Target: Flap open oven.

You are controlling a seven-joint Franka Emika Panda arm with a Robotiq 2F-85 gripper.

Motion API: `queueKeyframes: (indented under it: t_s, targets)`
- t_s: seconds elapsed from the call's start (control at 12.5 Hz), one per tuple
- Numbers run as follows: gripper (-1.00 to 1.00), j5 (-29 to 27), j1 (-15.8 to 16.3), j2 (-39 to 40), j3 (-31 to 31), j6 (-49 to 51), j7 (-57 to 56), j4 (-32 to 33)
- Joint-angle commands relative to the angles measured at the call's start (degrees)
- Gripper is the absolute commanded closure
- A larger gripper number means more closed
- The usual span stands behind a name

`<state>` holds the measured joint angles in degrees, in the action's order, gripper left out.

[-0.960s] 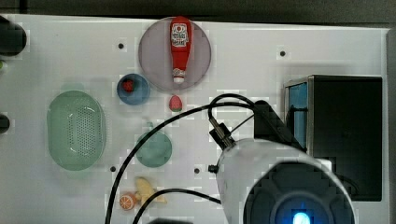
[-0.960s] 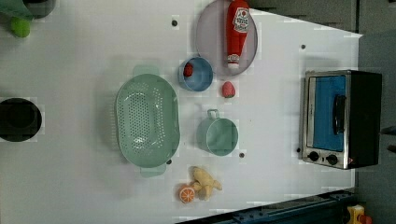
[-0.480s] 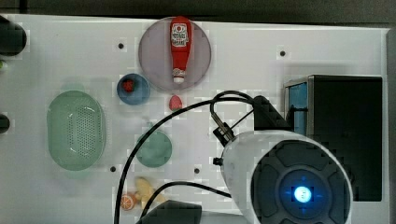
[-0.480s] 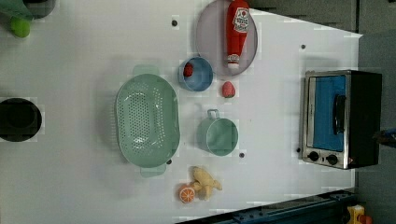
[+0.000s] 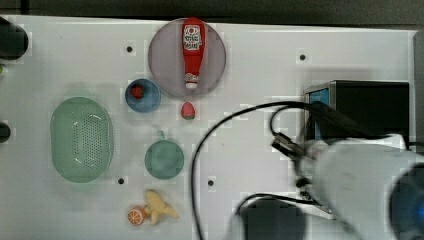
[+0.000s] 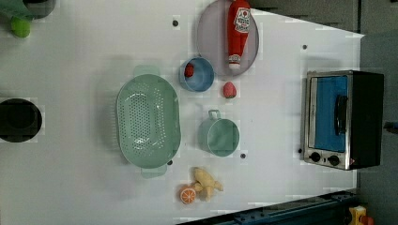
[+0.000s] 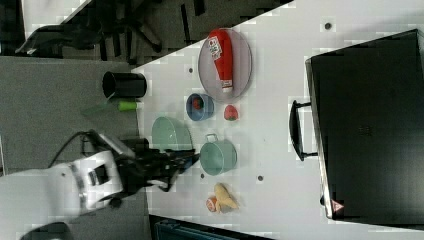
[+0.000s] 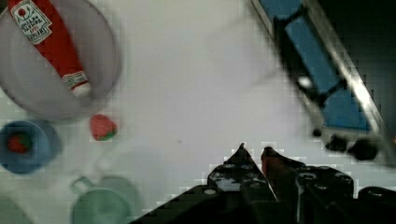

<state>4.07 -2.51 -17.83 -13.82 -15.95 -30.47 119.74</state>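
Jaws: you see the gripper [image 8: 252, 151] in the wrist view with its two fingertips nearly together, a thin gap between them, nothing held.
Gripper position: above bare white table [image 8: 187, 70], short of the oven [image 8: 327, 79], not touching it.
Arm pose: in the right view your arm [image 7: 95, 180] reaches in from the right view's left, gripper end [image 7: 187, 159] toward the teal cup [image 7: 218, 156]. In the top view the white arm body [image 5: 360, 185] overlaps the oven [image 5: 370, 107].
Oven location: at the left view's right table edge [image 6: 345, 119], well apart from the other items.
Oven facing: the blue door [image 6: 331, 112] faces sideways, to the left view's left; door closed.
Oven long axis: runs up-down in the left view; bar handle [image 6: 341, 115] lies along it, knobs [image 6: 324, 158] at the lower end.
Nearby: ketchup bottle [image 8: 46, 39] on a grey plate [image 8: 100, 88]; strawberry [image 8: 102, 127] just beside the plate.
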Motion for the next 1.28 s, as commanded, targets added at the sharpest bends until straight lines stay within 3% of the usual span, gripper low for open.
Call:
queueKeyframes:
  t_s: [0.08,0.4,0.88,1.28]
  targets:
    - [0.65,0.3,-2.1,4.2,-4.1,-4.5,-24.0,1.9]
    - [0.65,0.3,-2.3,12.0,-9.0,-13.4,-34.7,2.1]
    - [0.65,0.3,-2.5,21.7,-11.0,-24.7,-35.8,4.8]
    - [0.65,0.3,-2.5,24.5,-10.9,-32.6,-35.8,8.7]
